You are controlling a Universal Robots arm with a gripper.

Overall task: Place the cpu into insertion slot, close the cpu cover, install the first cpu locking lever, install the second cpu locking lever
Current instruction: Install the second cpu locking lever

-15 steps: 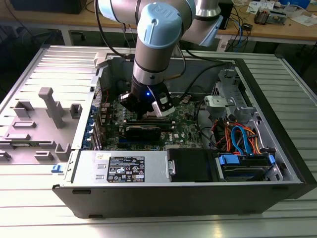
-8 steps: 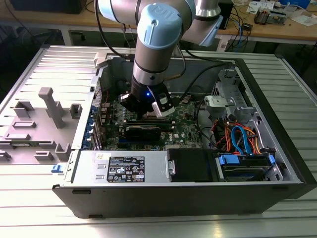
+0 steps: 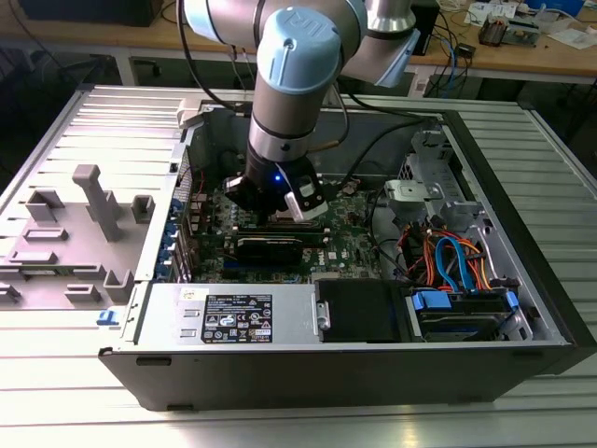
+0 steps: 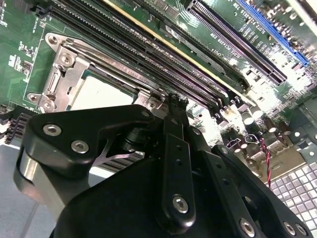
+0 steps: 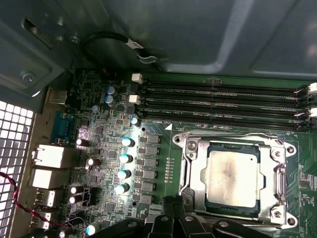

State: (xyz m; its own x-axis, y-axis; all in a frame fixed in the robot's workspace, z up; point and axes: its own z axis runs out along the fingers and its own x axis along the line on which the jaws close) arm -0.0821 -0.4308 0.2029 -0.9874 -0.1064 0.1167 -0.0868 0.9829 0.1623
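The cpu (image 5: 232,176), a dull silver-grey square, lies in the insertion slot (image 5: 191,146) on the green board. The cpu cover (image 5: 270,168), a shiny metal frame, lies flat around it, with the chip's top showing through the cut-out. Thin lever rods run along the frame's edges; whether they are latched I cannot tell. In the second wrist view the cpu (image 4: 101,91) and the cover (image 4: 67,62) sit just beyond my gripper (image 4: 173,101). The gripper's black fingers are shut together with nothing between them, right at the socket's edge. In the exterior view the gripper (image 3: 280,207) is low over the board.
Long black memory slots (image 5: 223,101) run beside the socket. The case wall (image 5: 198,34) rises behind them. A row of capacitors (image 5: 124,158) stands nearby. A black drive box (image 3: 359,308), blue and orange cables (image 3: 452,261) and a drive cage (image 3: 420,187) crowd the exterior view's right.
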